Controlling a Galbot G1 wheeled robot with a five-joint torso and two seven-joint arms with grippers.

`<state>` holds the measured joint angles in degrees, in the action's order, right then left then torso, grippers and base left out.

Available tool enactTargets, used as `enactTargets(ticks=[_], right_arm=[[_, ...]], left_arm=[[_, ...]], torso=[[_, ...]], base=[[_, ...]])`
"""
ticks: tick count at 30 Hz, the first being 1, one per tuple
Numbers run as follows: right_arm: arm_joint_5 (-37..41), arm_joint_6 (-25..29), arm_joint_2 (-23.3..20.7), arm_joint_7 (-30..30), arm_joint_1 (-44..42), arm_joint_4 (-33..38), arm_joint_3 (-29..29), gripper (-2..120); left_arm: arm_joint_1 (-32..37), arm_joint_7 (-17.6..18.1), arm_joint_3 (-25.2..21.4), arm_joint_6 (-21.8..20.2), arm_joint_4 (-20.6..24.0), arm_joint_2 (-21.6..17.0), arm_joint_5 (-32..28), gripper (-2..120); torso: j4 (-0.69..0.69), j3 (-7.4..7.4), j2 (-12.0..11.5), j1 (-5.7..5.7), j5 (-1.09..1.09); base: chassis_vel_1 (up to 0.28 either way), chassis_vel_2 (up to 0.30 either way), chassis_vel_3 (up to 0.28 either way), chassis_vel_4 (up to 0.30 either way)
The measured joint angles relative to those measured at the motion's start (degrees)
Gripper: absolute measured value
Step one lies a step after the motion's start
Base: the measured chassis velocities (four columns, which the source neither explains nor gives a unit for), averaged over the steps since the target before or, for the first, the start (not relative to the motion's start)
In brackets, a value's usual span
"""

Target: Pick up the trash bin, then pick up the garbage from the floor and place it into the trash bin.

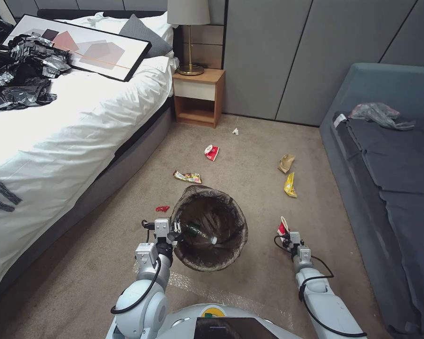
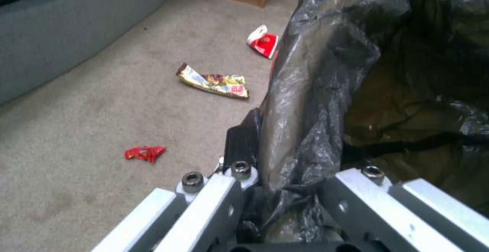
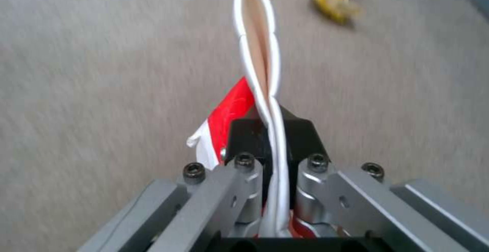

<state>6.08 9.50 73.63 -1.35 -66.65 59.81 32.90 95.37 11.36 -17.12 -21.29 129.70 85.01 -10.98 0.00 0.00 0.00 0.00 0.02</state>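
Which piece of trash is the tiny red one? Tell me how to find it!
Start at the big white bed on the robot's left, then look down to the carpet beside the trash bin held by the left claw. The small red wrapper lies there, crumpled and all red, unlike the multicoloured wrapper farther off.

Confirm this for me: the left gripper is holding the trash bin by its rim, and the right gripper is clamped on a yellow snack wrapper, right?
Not quite. The right gripper is shut on a flattened red-and-white paper cup, as the right wrist view shows; the yellow wrapper lies on the carpet. The left gripper does hold the trash bin by its rim.
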Motion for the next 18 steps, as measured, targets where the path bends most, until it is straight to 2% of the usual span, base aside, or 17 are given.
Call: enactTargets(ticks=[11, 12, 14, 15, 17, 18], right_arm=[[0.27, 2.16, -0.01, 0.64, -1.36, 3.06, 0.30, 2], [3.94, 5.86, -0.03, -0.01, -4.61, 14.07, 0.41, 2], [6.95, 7.78, 0.05, -2.47, -6.26, 20.65, 0.28, 2], [6.95, 7.78, 0.05, -2.47, -6.26, 20.65, 0.28, 2], [11.56, 12.80, 0.00, -11.23, -8.65, 35.63, -0.65, 2], [11.56, 12.80, 0.00, -11.23, -8.65, 35.63, -0.65, 2]], left_arm=[[0.21, 0.00, 0.07, 0.06, 0.00, -0.01, 0.13, 3], [0.23, -0.02, 0.17, 0.07, -0.24, -0.01, 0.14, 3], [0.19, -0.03, 0.25, 0.07, -0.53, -0.01, 0.13, 3], [0.19, -0.03, 0.25, 0.07, -0.53, -0.01, 0.13, 3], [0.04, -0.09, 0.86, 0.02, -0.98, -0.04, -0.04, 3], [0.04, -0.09, 0.86, 0.02, -0.98, -0.04, -0.04, 3]], torso=[[0.00, 0.00, 0.00, 0.00, 0.01], [-0.03, 0.00, 0.00, 0.00, -0.02], [0.01, 0.00, 0.00, 0.00, -0.04], [0.01, 0.00, 0.00, 0.00, -0.04], [0.02, 0.00, 0.00, 0.00, -0.05], [0.02, 0.00, 0.00, 0.00, -0.05]], base=[[0.000, 0.000, 0.000, 0.000], [0.000, 0.000, 0.000, 0.000], [0.000, 0.000, 0.000, 0.000], [0.000, 0.000, 0.000, 0.000], [0.000, 0.000, 0.000, 0.000], [0.000, 0.000, 0.000, 0.000]])
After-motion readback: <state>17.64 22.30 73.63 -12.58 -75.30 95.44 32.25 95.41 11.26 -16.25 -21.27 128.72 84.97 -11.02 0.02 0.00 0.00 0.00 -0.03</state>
